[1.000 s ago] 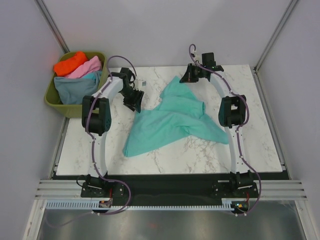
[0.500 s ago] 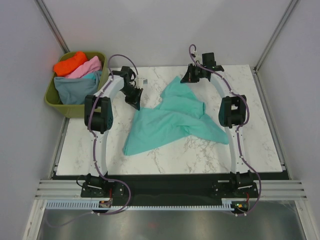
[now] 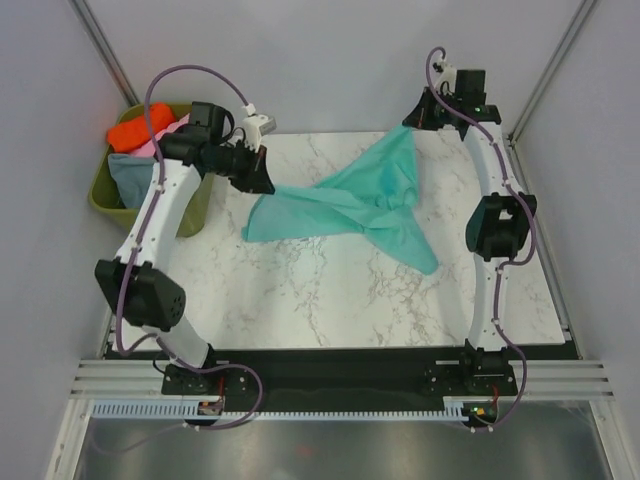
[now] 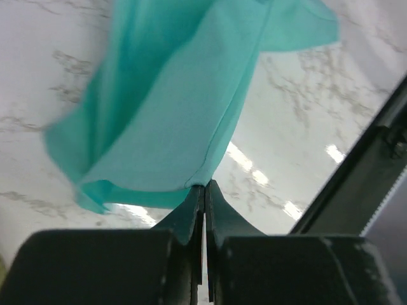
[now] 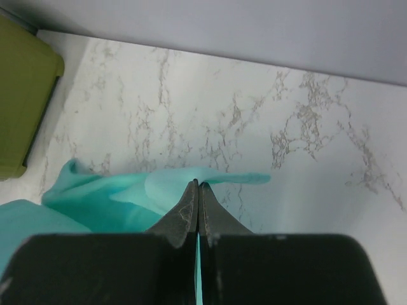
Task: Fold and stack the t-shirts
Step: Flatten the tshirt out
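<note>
A teal-green t-shirt (image 3: 350, 195) hangs stretched above the marble table between my two grippers. My left gripper (image 3: 262, 186) is shut on its left corner; the left wrist view shows the cloth (image 4: 184, 108) pinched at my closed fingertips (image 4: 204, 185). My right gripper (image 3: 412, 122) is shut on the shirt's far right edge, near the back of the table; the right wrist view shows cloth (image 5: 159, 190) caught between the closed fingers (image 5: 198, 185). A loose part of the shirt droops toward the table on the right (image 3: 405, 245). Orange (image 3: 138, 125), pink (image 3: 172, 128) and blue-grey (image 3: 125, 170) t-shirts lie in the tub.
An olive-green plastic tub (image 3: 105, 205) stands off the table's back left corner, partly behind my left arm; its corner shows in the right wrist view (image 5: 25, 108). The marble table (image 3: 330, 300) has grey walls on three sides.
Both grippers have taken hold of the teal-green shirt and lifted it. The left arm has swung up and left, the right gripper up and back right, stretching the shirt between them.
</note>
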`<action>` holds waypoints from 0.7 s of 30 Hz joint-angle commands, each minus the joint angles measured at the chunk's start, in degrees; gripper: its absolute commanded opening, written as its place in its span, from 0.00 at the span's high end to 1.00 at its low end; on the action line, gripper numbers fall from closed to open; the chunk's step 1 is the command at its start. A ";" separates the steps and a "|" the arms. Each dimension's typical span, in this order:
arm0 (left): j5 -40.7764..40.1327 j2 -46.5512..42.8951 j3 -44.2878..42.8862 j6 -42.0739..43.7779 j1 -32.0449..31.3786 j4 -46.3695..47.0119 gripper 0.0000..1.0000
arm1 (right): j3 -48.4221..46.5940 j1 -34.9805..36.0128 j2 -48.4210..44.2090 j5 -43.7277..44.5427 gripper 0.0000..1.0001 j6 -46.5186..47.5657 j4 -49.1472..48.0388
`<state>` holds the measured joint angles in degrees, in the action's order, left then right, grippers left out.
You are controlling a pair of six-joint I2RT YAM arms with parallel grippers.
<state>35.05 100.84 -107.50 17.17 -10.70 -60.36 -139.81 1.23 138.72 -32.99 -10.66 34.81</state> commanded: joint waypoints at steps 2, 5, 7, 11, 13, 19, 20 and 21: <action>8.19 -9.33 15.64 3.83 -0.20 -11.43 0.91 | 1.73 1.31 -8.11 0.30 1.00 1.78 -0.62; 9.51 -6.90 19.17 4.81 -0.20 -19.43 0.51 | 2.61 1.66 -8.46 0.47 1.00 2.30 -0.09; 9.68 -3.55 17.78 2.70 0.50 -19.89 0.37 | 3.14 2.19 -8.72 0.56 1.00 2.74 0.26; 5.49 -1.00 10.49 0.68 2.70 -14.19 0.20 | 4.10 2.98 -9.34 0.56 1.00 3.18 0.96; -1.60 4.24 4.01 -0.64 3.14 -12.95 0.20 | 4.98 2.90 -9.95 0.21 1.00 3.27 1.14; -12.89 18.41 -14.44 -2.84 5.07 -9.25 0.26 | 8.06 3.25 -10.13 -1.11 1.00 3.45 1.49; -13.60 22.52 -16.66 -2.93 5.33 -9.43 0.27 | 8.23 3.42 -10.13 -1.20 1.00 3.45 1.58; -14.99 24.74 -18.60 -2.93 5.42 -9.34 0.27 | 8.32 3.60 -10.13 -1.28 1.00 3.45 1.58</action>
<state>26.96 118.65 -119.90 16.51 -6.00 -71.26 -131.76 4.40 130.43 -32.80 -8.08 36.75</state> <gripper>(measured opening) 0.736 0.007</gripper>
